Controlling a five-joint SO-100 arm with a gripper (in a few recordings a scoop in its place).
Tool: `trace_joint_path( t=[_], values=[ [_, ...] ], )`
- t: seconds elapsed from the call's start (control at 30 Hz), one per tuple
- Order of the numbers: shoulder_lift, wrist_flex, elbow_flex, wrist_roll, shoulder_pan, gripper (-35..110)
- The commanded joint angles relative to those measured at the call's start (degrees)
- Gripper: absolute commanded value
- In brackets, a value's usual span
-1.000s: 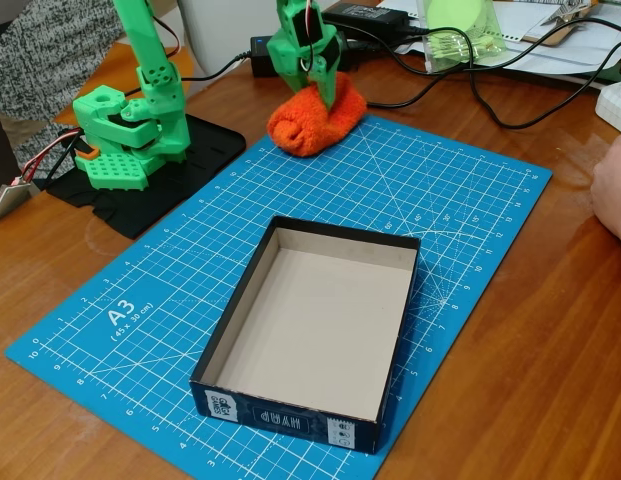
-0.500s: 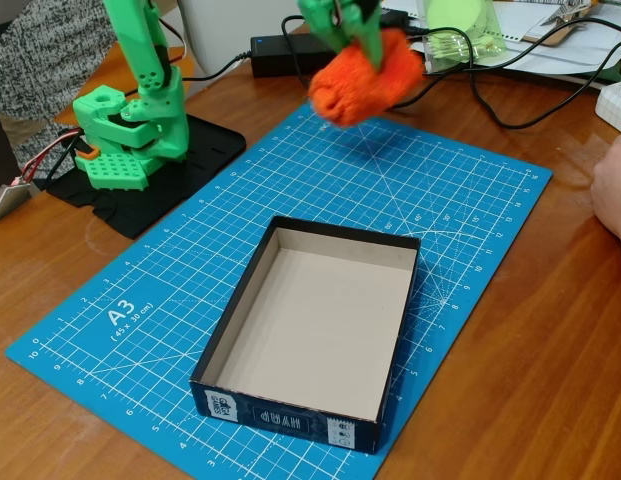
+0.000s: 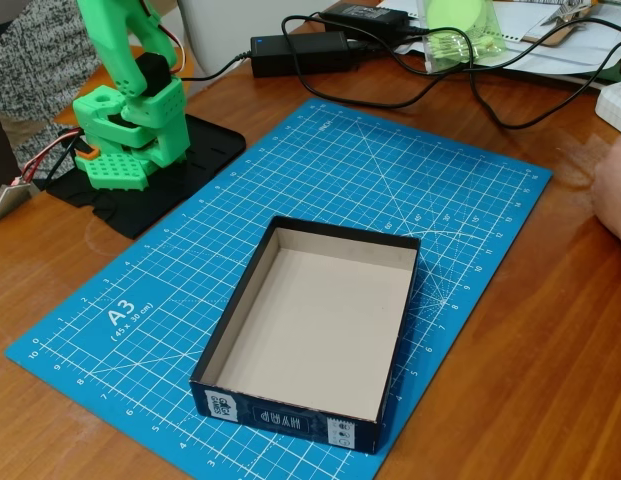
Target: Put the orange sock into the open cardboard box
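on the blue cutting mat (image 3: 190,250) the open cardboard box (image 3: 215,362) lies empty, long axis running away from the green arm base (image 3: 125,125), while sock and claw sit above frame, grip state untellable.

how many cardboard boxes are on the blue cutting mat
1: the shallow open cardboard box with dark navy outer walls and beige inside sits on the near half of the blue cutting mat, its printed short side nearest the camera.
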Motion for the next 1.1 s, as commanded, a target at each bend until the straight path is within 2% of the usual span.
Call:
trace_joint_path(
  t=[0.0,0.27,0.37,0.6,0.73,0.83,1.07],
  values=[
    [1.2,0.0,4.0,-3.7,3.9,0],
    [-11.2,18.1,0.8,-6.2,12.2,0],
    [-13.4,21.6,0.7,-9.0,14.6,0],
    [-22.1,22.0,-3.8,-14.6,20.0,0],
    [-24.6,17.0,-2.4,-18.1,22.6,0],
    [-26.5,19.2,-2.3,-21.5,24.0,0],
    [-30.8,14.9,2.1,-24.0,24.8,0]
  ],
)
